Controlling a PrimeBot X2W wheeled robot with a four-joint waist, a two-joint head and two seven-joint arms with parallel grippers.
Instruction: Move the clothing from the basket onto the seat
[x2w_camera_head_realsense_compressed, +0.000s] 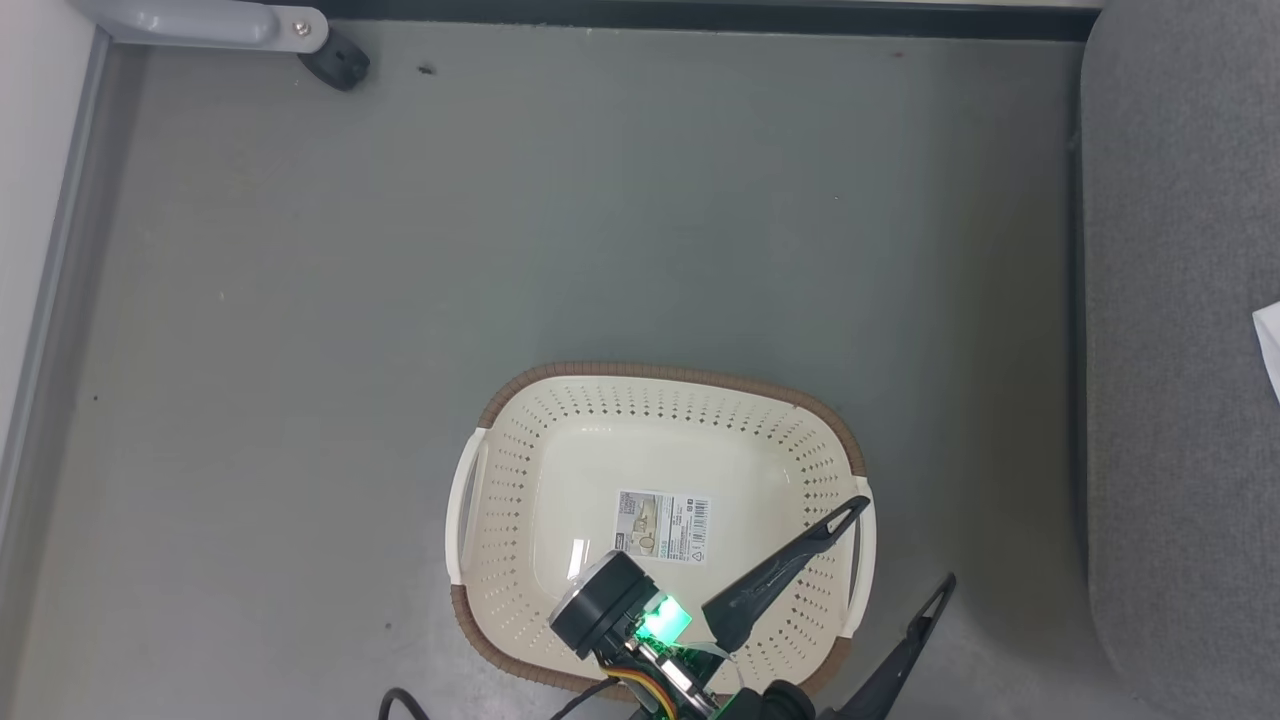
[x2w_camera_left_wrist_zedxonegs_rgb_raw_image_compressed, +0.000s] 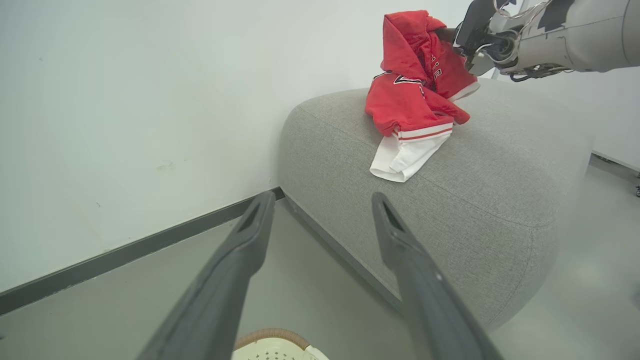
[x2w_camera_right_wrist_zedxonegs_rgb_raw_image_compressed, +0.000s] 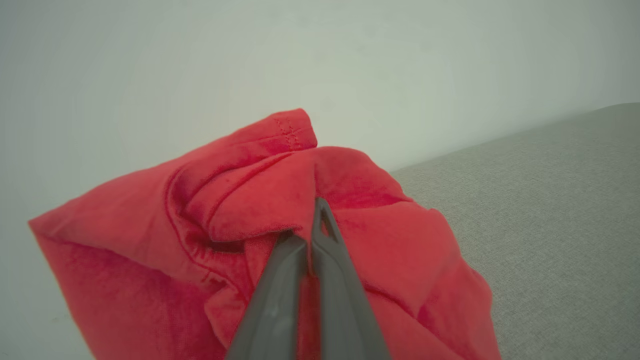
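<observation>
Centrally, in the right wrist view, the right gripper (x2w_camera_right_wrist_zedxonegs_rgb_raw_image_compressed: 309, 225) has its two dark fingers pressed together, pinching a fold of the red clothing (x2w_camera_right_wrist_zedxonegs_rgb_raw_image_compressed: 225, 210) between them. From the left wrist, the bundle hangs from that grip. Its lower part, a white sleeve (x2w_camera_left_wrist_zedxonegs_rgb_raw_image_compressed: 407, 155) with red-striped trim, rests on top of the grey seat (x2w_camera_left_wrist_zedxonegs_rgb_raw_image_compressed: 475, 170), close to the seat's end by the pale wall (x2w_camera_left_wrist_zedxonegs_rgb_raw_image_compressed: 125, 100). The left gripper (x2w_camera_head_realsense_compressed: 900, 545) holds nothing, its fingers spread wide. In the head view one finger lies over the perforated right-hand wall of the basket (x2w_camera_head_realsense_compressed: 660, 372), and the other lies beyond the brown rim, over the floor (x2w_camera_head_realsense_compressed: 500, 200). The basket stands on that floor, near the seat but apart from it, with a printed label (x2w_camera_head_realsense_compressed: 665, 527) on its cream bottom.
</observation>
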